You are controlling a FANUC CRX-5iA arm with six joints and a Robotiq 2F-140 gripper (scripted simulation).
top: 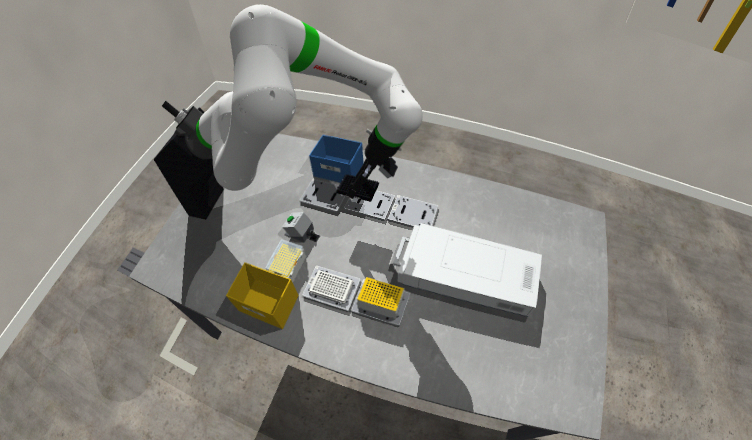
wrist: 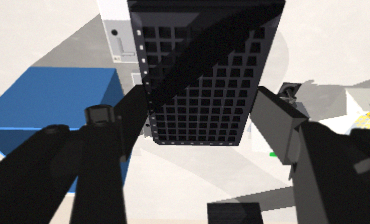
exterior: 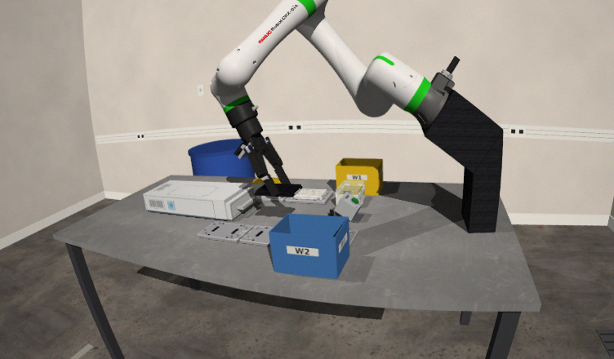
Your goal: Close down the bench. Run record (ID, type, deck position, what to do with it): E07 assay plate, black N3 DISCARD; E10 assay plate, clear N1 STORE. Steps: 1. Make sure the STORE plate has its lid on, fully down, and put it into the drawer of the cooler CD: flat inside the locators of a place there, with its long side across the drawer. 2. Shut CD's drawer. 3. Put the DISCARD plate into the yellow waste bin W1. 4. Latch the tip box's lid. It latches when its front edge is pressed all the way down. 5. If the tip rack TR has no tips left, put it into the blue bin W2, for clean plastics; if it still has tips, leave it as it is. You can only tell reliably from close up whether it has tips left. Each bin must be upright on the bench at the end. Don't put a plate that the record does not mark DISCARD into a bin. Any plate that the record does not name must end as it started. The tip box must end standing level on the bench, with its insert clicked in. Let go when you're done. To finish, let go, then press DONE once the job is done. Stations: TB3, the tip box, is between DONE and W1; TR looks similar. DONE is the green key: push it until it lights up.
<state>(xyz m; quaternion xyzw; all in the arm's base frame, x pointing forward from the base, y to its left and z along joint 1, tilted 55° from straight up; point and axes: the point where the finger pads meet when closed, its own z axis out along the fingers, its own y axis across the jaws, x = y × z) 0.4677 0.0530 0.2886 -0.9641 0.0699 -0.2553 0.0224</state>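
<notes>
My gripper (top: 362,183) (exterior: 275,183) (wrist: 198,101) is shut on the black assay plate (top: 360,191) (exterior: 280,190) (wrist: 206,75), gripping it across its short width. It holds the plate roughly level, a little above the deck nests (top: 411,210) (exterior: 224,231) and beside the blue bin W2 (top: 332,166) (exterior: 300,263) (wrist: 51,100). The yellow bin W1 (top: 283,309) (exterior: 358,175) stands upright at the far side of the bench from the plate. The white cooler CD (top: 471,268) (exterior: 193,198) looks shut. The tip box (top: 285,258) (exterior: 350,192) lies between the green DONE key (top: 291,220) (exterior: 354,201) and W1.
A white gridded rack (top: 329,285) (exterior: 309,192) and a yellow rack (top: 379,295) sit side by side between W1 and the cooler. The arm's black pedestal (top: 187,175) (exterior: 474,152) stands at one bench corner. A large blue drum (exterior: 217,158) stands behind the bench.
</notes>
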